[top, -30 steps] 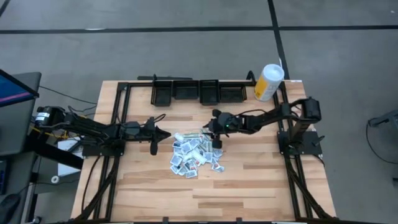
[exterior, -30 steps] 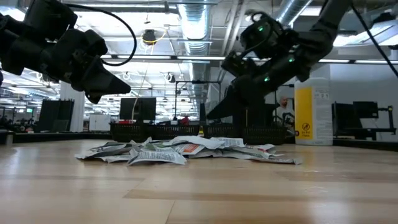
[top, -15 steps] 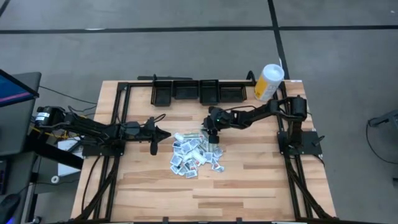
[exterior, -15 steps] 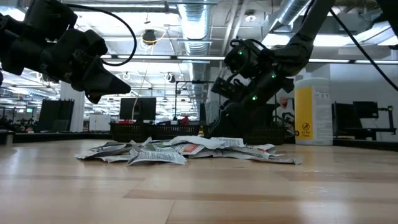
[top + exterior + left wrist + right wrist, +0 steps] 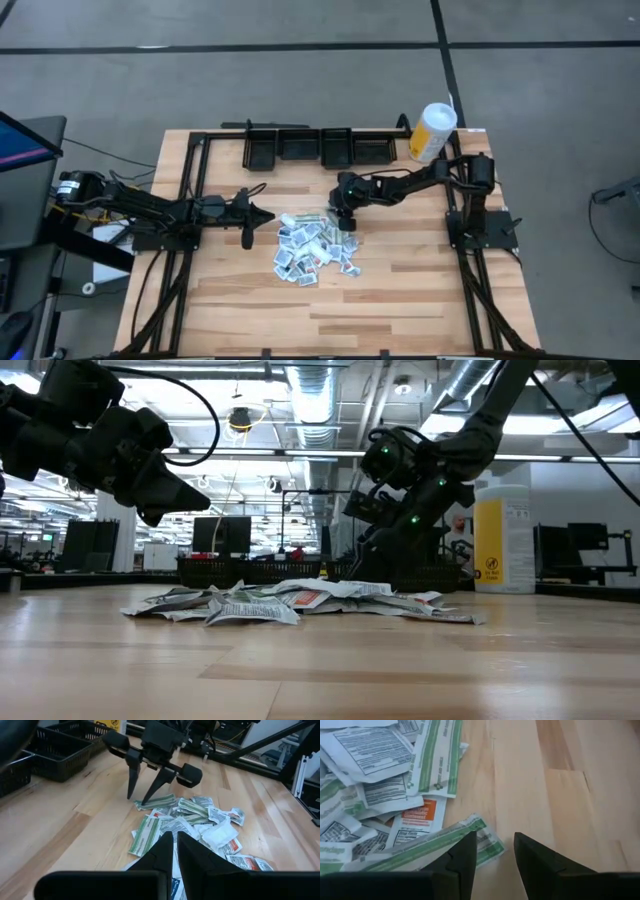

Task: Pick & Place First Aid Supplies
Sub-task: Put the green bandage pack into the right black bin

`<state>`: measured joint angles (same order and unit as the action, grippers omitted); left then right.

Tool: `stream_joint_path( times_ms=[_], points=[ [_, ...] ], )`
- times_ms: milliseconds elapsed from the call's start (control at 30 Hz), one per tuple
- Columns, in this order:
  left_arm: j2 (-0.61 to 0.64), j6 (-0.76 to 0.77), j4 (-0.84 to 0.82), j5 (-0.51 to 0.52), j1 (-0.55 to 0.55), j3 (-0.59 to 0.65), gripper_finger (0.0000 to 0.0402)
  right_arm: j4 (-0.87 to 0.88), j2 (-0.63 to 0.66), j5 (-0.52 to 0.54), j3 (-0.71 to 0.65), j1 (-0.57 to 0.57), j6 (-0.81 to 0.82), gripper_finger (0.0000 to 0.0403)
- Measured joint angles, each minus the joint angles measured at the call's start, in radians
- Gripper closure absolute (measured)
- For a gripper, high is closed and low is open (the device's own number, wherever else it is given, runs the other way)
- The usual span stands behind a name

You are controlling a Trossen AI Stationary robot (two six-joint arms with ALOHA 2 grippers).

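The packets lie heaped mid-table, and your right gripper, fingers spread and empty, straddles a green-striped packet at the heap's far edge, so closing should pinch that packet alone, while the left gripper waits pinched shut beside the heap.

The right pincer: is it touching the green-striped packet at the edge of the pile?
Cannot tell. In the left wrist view the right pincer, fingers spread, has one tip at the green-striped packet, but neither contact nor gap shows plainly.

Right hand pulled back, dropped to packet pile's far edge.
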<state>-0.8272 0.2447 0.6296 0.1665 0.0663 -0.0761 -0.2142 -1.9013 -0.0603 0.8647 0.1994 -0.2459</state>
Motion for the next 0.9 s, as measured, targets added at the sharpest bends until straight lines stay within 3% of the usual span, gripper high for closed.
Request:
stream_joint_path(
  times_ms=[267, 533, 900],
  points=[
    [0.0, 0.003, 0.0, 0.0, 0.0, 0.0, 0.0376, 0.074, 0.003, 0.004, 0.002, 0.023, -0.015, 0.0303],
    [0.0, 0.003, 0.0, 0.0, 0.0, 0.0, 0.0376, 0.086, 0.001, 0.012, 0.0, 0.06, -0.019, 0.0392],
    [0.0, 0.002, 0.0, 0.0, 0.0, 0.0, 0.0376, 0.097, 0.099, 0.036, -0.009, 0.064, -0.016, 0.0399]
  ],
)
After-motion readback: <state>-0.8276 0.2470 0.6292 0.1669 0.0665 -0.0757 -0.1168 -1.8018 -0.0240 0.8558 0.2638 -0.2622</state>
